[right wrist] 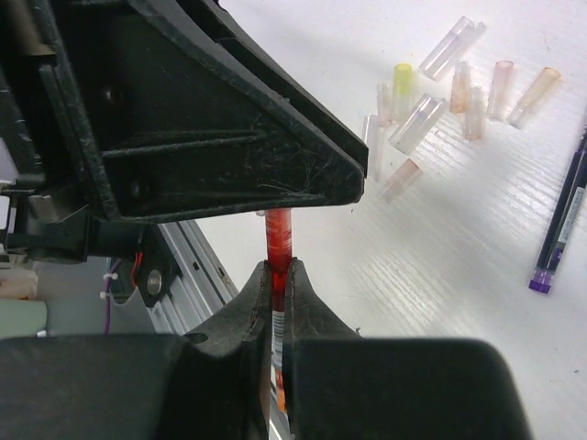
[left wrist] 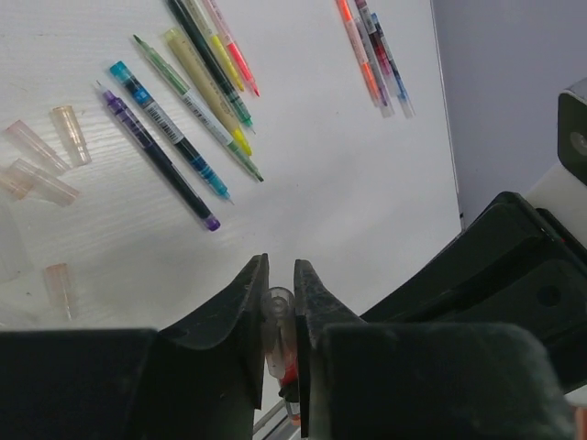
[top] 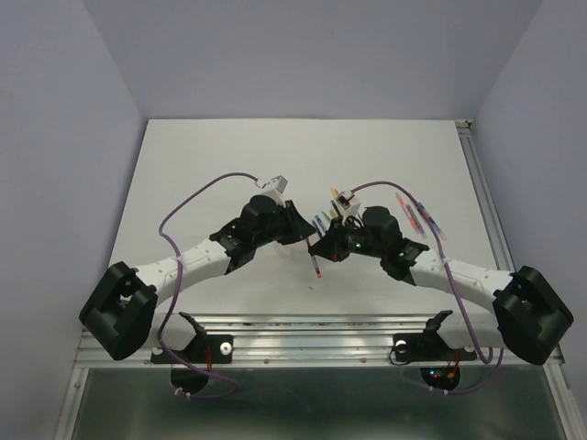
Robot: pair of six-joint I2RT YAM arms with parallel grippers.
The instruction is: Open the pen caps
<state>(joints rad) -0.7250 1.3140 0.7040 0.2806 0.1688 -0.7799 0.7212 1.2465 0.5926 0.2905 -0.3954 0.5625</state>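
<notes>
My left gripper (left wrist: 280, 268) is shut on a pale translucent pen cap (left wrist: 277, 316) that sits on the end of a red pen. My right gripper (right wrist: 278, 268) is shut on the red pen's barrel (right wrist: 278, 240), which runs up under the left gripper's body (right wrist: 202, 119). In the top view the two grippers meet at the table's middle, left (top: 301, 238) and right (top: 323, 247), with the red pen (top: 315, 266) hanging below them. Several loose caps (right wrist: 440, 92) lie on the table. Uncapped pens (left wrist: 170, 133) lie side by side.
Three pens (left wrist: 371, 55) lie apart at the right, also in the top view (top: 417, 215). More loose caps (left wrist: 41, 156) lie left of the uncapped pens. A purple pen (right wrist: 559, 229) lies at the right edge. A metal rail (top: 303, 335) runs along the near table edge.
</notes>
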